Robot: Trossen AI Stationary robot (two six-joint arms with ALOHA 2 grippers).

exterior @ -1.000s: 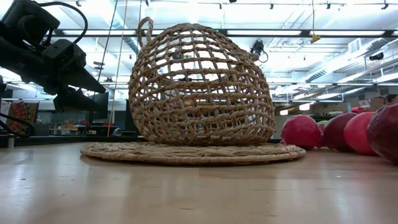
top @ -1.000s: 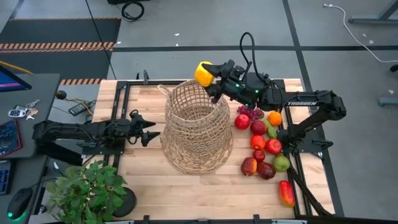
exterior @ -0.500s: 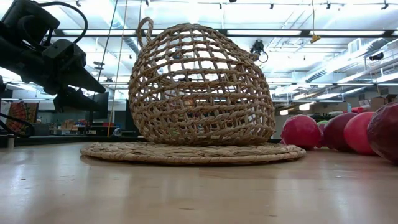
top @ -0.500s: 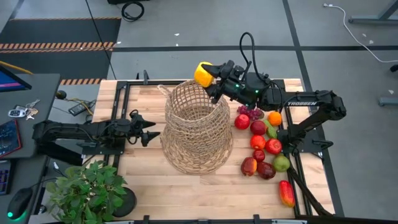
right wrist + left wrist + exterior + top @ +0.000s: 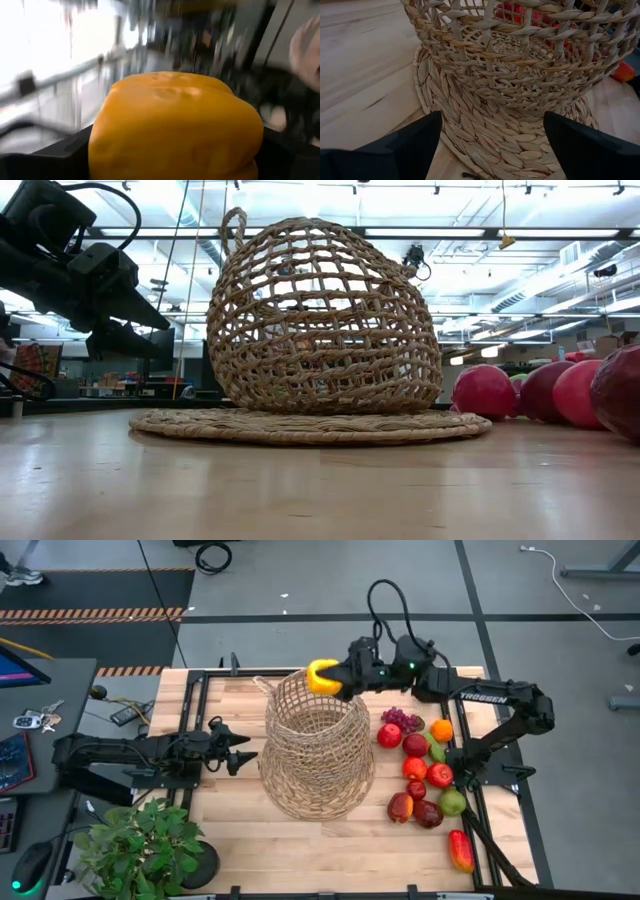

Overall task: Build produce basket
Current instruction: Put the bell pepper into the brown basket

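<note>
One piece in hand: a yellow pepper (image 5: 322, 677) sits clamped between the fingers of the right gripper (image 5: 336, 679), held high at the far rim of the basket (image 5: 317, 745).
Basket: stands upright on a round woven mat (image 5: 310, 426), mid-table; through the weave I can spot nothing lying in its bottom.
Rest of the produce: a cluster on the table to the right of the basket, red apples (image 5: 415, 768), purple grapes (image 5: 400, 720), an orange (image 5: 441, 729), a green apple (image 5: 453, 802), and a red pepper (image 5: 460, 850) nearest the front edge.
Left gripper: the left gripper (image 5: 238, 753) waits low, just left of the basket, fingers spread wide and holding nothing.
Step in hand: carrying the pepper to the mouth, I'd judge, with the drop not yet made.
Doing it well: bring the pepper fully over the opening, clear of the thin loop handle (image 5: 264, 686) and the rim, then lower a touch before letting go, so it doesn't bounce out or tip the light wicker.
Hard to make out: the right wrist view is filled by the pepper, so the mouth below it is hidden there.
Cut off: the low view shows the basket, the left gripper and some of the fruit, never the right arm.
Unsure: whether the pepper already overlaps the opening or hangs just outside the rim.
</note>
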